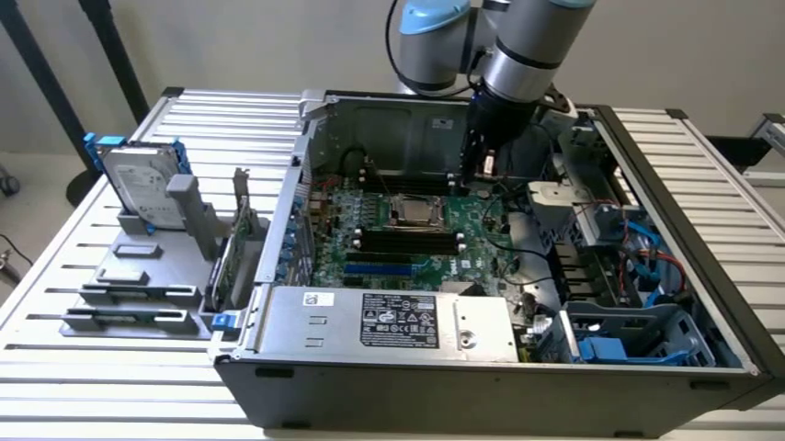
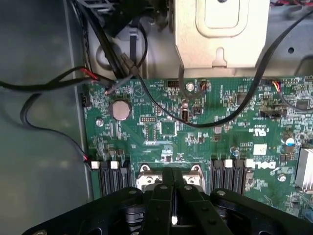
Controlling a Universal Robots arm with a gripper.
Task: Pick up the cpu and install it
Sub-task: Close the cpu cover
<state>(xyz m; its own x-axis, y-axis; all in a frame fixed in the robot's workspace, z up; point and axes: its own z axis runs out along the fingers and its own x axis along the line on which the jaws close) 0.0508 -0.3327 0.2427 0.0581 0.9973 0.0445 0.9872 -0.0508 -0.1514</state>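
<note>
**Closed jaws low over the socket, the chip in it**

My black gripper (image 2: pixel 172 177) hung with its jaws pressed together and nothing between them. Just beneath the tips sat the silver metal socket frame (image 2: pixel 146 177) on the green motherboard (image 2: pixel 166 128). I judged this the nearest hazard: a small drop would have put hard fingertips on the socket and damaged it.

Thin black cables (image 2: pixel 215 126) lay slack across the board beyond, and a sideways sweep could have hooked one and pulled its plug.

Farther out rose the walls of the open grey steel computer case (image 1: pixel 491 390), which I could have struck when leaving low.

Inside it, in the socket, lay a small flat silver square that I took for the cpu (image 1: pixel 123 274), close to me.
</note>
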